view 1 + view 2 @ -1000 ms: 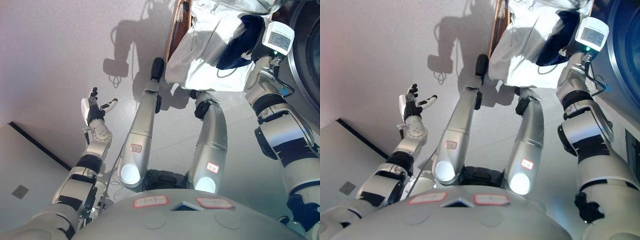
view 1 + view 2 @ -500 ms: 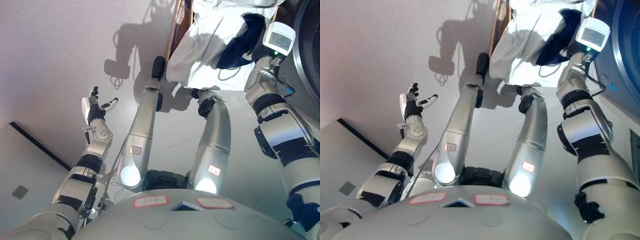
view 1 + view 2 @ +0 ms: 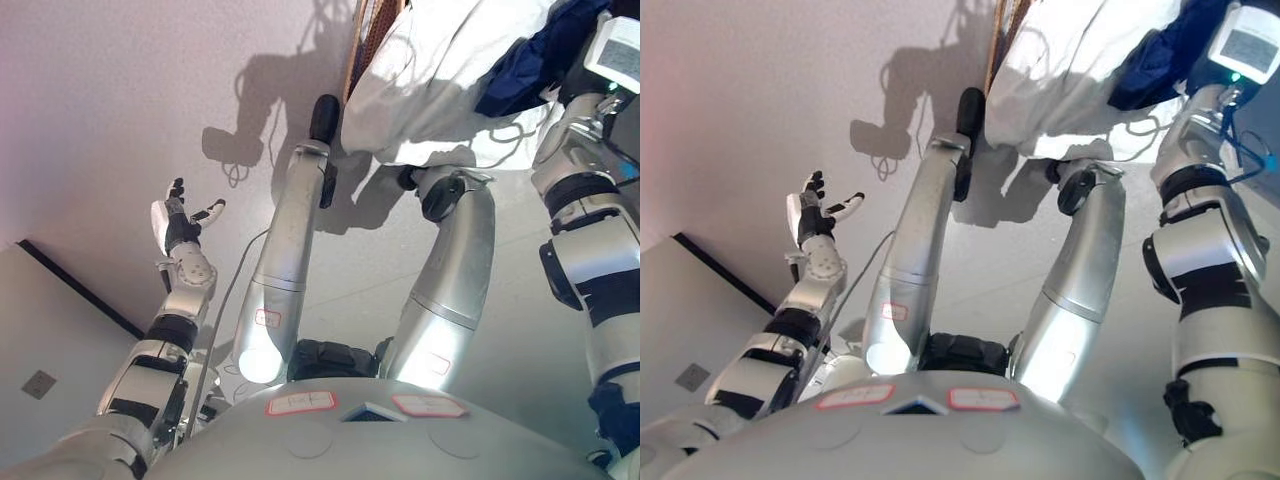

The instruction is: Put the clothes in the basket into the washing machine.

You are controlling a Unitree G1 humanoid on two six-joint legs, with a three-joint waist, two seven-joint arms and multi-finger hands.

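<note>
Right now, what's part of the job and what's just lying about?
Job:
white garment
navy garment
basket
right hand: hidden in the clothes

Not job:
left hand, open, idle
floor plate

Both views look steeply down from the head — two eyes set slightly apart, close above the arms. They share the pale grey floor (image 3: 120,110), the open left hand (image 3: 175,222) at mid-height at left, and the bundled white cloth (image 3: 1070,60) well beyond it at upper right.
</note>
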